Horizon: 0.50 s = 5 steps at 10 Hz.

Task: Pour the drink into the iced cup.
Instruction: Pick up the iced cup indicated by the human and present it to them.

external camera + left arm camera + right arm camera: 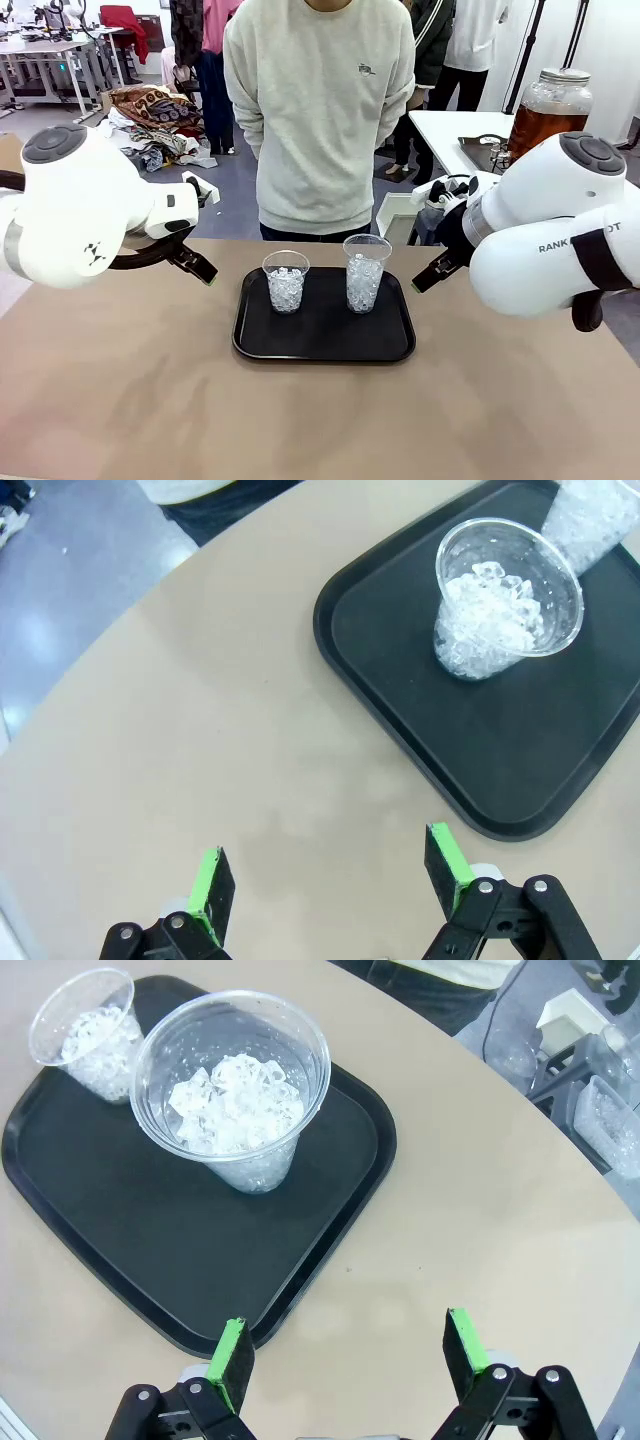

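One wide tan counter [120,400] takes up the foreground. A person in a grey sweatshirt [320,110] stands at its far edge, arms down. Two white arms flank the middle: L arm [70,205] from the left, R arm [560,230] from the right, both raised off the counter. A black tray [325,335] lies centre, near the far edge. The big glass jar [550,110], lid on, stands on a white side table [445,130] behind the R arm, well apart from the tray. The amber-brown drink [545,125] fills most of it. Two clear plastic cups stand upright on the tray's far half, side by side but not touching: shorter cup [286,282] on the L, taller cup [366,273] on the R, both packed w/ ice and no liquid visible. L end effector [325,852] has its jaws spread wide w/ nothing btwn the green pads. It hangs over bare counter just beside the tray's corner, shorter cup nearest. R end effector [346,1325] is likewise gaping and empty. It hangs over the tray's rim and the counter beside it, taller cup nearest.
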Each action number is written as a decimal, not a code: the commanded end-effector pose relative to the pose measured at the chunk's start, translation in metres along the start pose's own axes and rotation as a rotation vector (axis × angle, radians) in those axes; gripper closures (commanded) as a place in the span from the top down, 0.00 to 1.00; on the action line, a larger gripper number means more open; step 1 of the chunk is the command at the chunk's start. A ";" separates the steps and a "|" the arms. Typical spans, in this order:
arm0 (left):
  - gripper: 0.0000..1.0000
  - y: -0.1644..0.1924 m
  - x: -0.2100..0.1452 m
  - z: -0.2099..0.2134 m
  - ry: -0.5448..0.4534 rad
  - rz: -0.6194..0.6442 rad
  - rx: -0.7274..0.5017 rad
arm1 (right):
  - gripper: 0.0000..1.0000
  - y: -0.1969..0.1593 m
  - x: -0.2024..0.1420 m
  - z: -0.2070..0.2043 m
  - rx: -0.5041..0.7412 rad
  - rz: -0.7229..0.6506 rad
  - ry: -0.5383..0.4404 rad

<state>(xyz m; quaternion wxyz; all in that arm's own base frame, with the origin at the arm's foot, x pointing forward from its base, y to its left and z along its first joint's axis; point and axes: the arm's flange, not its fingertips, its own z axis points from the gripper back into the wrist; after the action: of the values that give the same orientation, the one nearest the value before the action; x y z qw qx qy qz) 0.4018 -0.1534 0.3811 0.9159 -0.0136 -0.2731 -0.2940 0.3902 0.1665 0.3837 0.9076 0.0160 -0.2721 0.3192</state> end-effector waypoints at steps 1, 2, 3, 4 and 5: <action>1.00 0.000 0.000 0.000 0.000 0.000 0.000 | 1.00 0.000 0.000 0.000 0.000 0.000 0.000; 1.00 0.002 0.006 0.011 -0.034 -0.003 -0.027 | 1.00 -0.006 0.004 0.007 0.007 -0.024 0.001; 1.00 0.004 0.011 0.021 -0.049 0.000 -0.043 | 1.00 -0.012 0.008 0.018 0.021 -0.037 -0.004; 1.00 0.007 0.015 0.030 -0.053 0.002 -0.058 | 1.00 -0.018 0.011 0.030 0.025 -0.041 -0.007; 1.00 0.011 0.019 0.040 -0.061 0.016 -0.086 | 1.00 -0.023 0.014 0.043 0.026 -0.052 -0.012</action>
<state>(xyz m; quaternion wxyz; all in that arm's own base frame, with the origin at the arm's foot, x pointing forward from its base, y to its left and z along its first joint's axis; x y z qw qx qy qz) 0.3980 -0.1627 0.4139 0.9098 -0.0422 -0.2944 -0.2895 0.3929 0.1548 0.4117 0.9126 0.0215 -0.2763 0.3007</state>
